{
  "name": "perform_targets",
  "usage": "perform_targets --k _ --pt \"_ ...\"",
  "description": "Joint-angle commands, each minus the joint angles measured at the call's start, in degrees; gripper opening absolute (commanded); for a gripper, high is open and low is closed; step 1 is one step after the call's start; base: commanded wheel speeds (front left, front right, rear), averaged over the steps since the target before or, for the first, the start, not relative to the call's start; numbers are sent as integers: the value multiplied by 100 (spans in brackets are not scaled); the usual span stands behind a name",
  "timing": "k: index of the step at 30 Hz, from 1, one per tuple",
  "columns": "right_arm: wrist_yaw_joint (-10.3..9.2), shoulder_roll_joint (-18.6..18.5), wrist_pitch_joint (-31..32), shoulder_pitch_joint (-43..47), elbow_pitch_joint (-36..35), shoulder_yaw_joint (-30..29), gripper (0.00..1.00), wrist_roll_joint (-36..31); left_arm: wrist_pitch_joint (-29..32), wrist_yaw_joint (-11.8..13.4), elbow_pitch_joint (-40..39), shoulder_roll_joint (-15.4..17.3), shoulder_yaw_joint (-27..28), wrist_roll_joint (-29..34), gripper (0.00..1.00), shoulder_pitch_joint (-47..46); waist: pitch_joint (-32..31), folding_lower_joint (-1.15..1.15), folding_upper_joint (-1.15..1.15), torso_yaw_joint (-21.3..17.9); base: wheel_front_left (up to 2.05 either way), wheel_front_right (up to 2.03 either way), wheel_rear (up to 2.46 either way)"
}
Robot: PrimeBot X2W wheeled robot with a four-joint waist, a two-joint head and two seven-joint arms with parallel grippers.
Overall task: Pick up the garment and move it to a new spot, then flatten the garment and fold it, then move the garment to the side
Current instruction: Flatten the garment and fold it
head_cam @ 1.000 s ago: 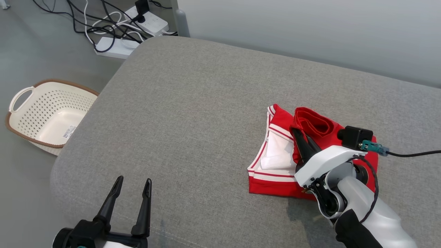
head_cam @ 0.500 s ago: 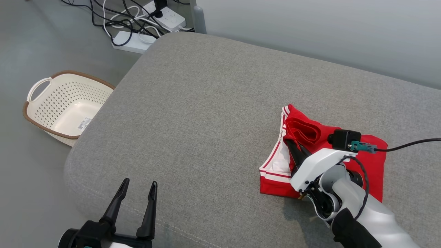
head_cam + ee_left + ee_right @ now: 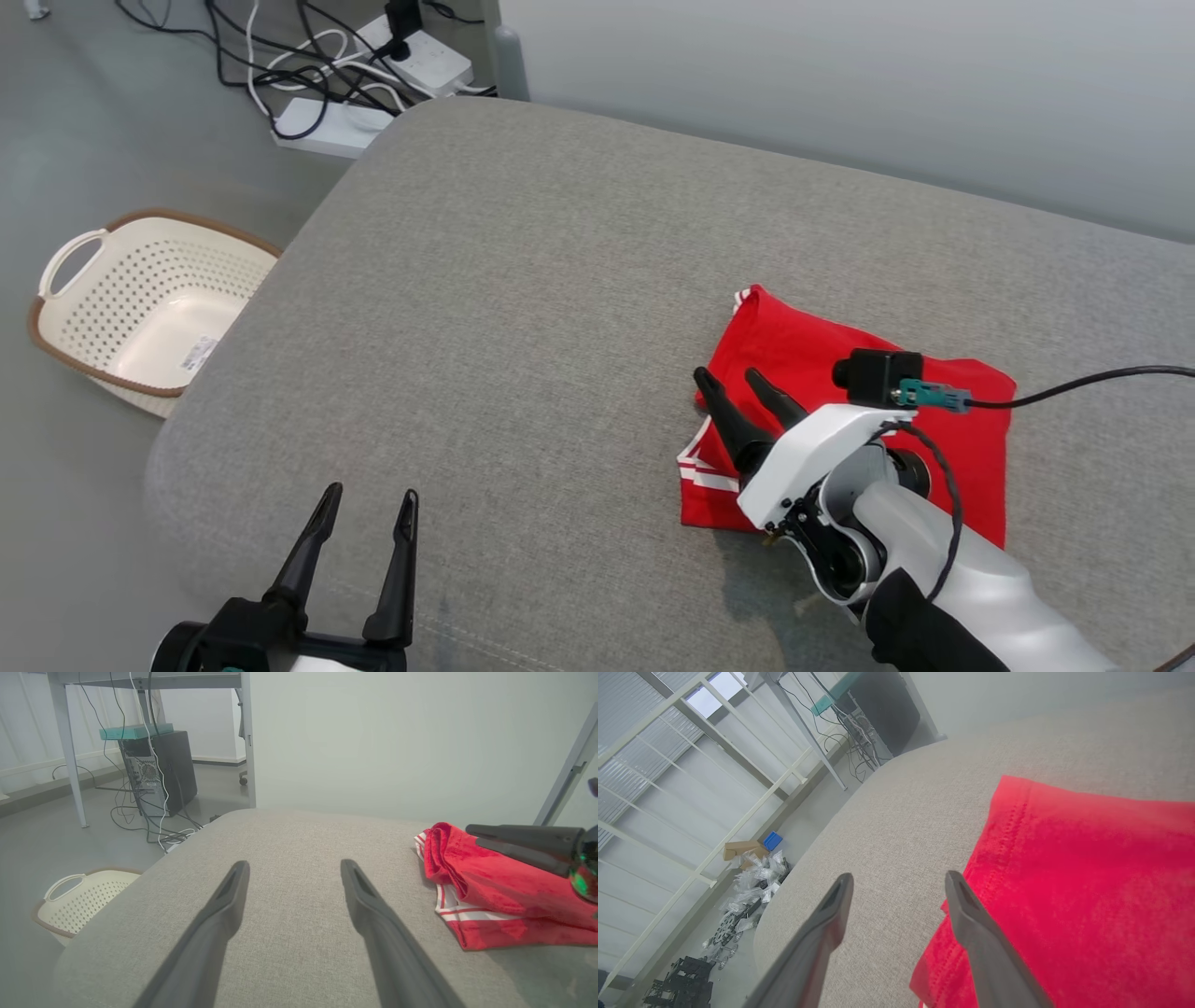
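Observation:
The garment (image 3: pixel 822 373), red with white-striped trim, lies folded on the right part of the grey cushion (image 3: pixel 523 308). My right gripper (image 3: pixel 728 378) hovers open over its left edge, nothing between the fingers. In the right wrist view the red garment (image 3: pixel 1087 882) lies to the right, one finger (image 3: pixel 971 924) just over its hem. The left wrist view has the garment (image 3: pixel 490 896) at the right, with my right gripper (image 3: pixel 472 833) above it. My left gripper (image 3: pixel 369 495) stands open and empty near the cushion's front left edge.
A cream perforated basket (image 3: pixel 140 308) with a brown rim sits on the floor to the left. Power strips and tangled cables (image 3: pixel 345 65) lie on the floor beyond the cushion's far corner. A grey wall (image 3: pixel 840 84) runs behind the cushion.
My right gripper opened and let go of the red fold it was pinching; the flap now lies flat over the white part. The head camera shifted slightly.

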Motion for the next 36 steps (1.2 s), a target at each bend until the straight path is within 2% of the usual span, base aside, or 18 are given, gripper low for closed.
perform_targets --k 1,4,10,14,18,26,30,36 --pt "0 86 -115 -161 -152 43 100 -176 -33 65 -163 23 225 -12 100 -58 -26 0 0 -120 0 0 0" --pt "0 -7 -128 -243 -299 -268 100 -794 -33 71 -214 23 300 -58 100 -44 -28 0 0 -336 0 0 0" --pt "0 -252 -131 160 -1089 -1423 100 -2650 -33 51 -257 23 472 -281 100 -99 0 0 0 -899 0 0 0" --pt "0 -255 -131 626 -1649 -2198 100 -3769 -33 58 -286 23 567 -497 100 -171 7 0 0 -1304 0 0 0" --pt "0 -190 -132 1068 -2123 -2749 100 -4543 -33 39 -329 23 677 -640 100 -256 -12 0 0 -1685 0 0 0" --pt "0 -75 -132 1738 -2903 -3436 100 -5314 -33 38 -441 23 838 -750 100 -255 -133 0 0 -2285 0 0 0" --pt "0 -17 -132 2129 -3202 -3799 100 -5421 -33 34 -419 22 908 -770 100 -191 -250 0 0 -2492 0 0 0" --pt "0 11 -132 2703 -3463 -4014 100 -5510 -33 75 -429 22 917 -819 100 -45 -424 0 0 -2653 0 0 0"
